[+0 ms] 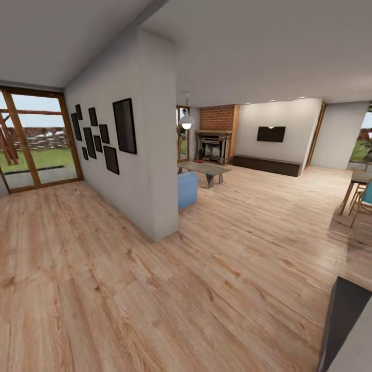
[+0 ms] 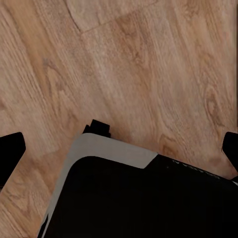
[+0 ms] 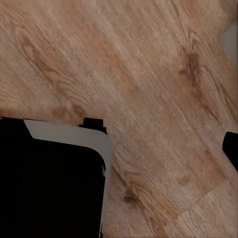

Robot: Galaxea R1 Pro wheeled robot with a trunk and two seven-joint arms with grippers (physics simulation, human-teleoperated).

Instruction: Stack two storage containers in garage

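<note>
Two storage containers are called for, and neither can be picked out among what the head camera takes in; their whereabouts cannot be told from this moment. That view looks across the light wood-plank floor (image 1: 170,289) past a white partition wall (image 1: 150,155) hung with dark frames (image 1: 124,125) toward the living room: a wall TV (image 1: 271,134), a long dark low bench (image 1: 266,165), a brick fireplace (image 1: 217,139), a pendant lamp (image 1: 186,122), a low table (image 1: 204,169) and the blue end of a sofa (image 1: 187,189).

Left gripper (image 2: 119,144): dark fingertips (image 2: 11,148) stand wide apart at either edge of its wrist view, nothing between them, with the robot's own grey-and-black base (image 2: 129,193) and bare planks beneath. Right gripper: one fingertip (image 3: 230,148) is visible at the frame edge, too little to say whether it is parted or closed; nothing shows held.

Judgement: the task stands at its beginning. Fetching both containers, carrying them to the garage and stacking them all remain.
</note>
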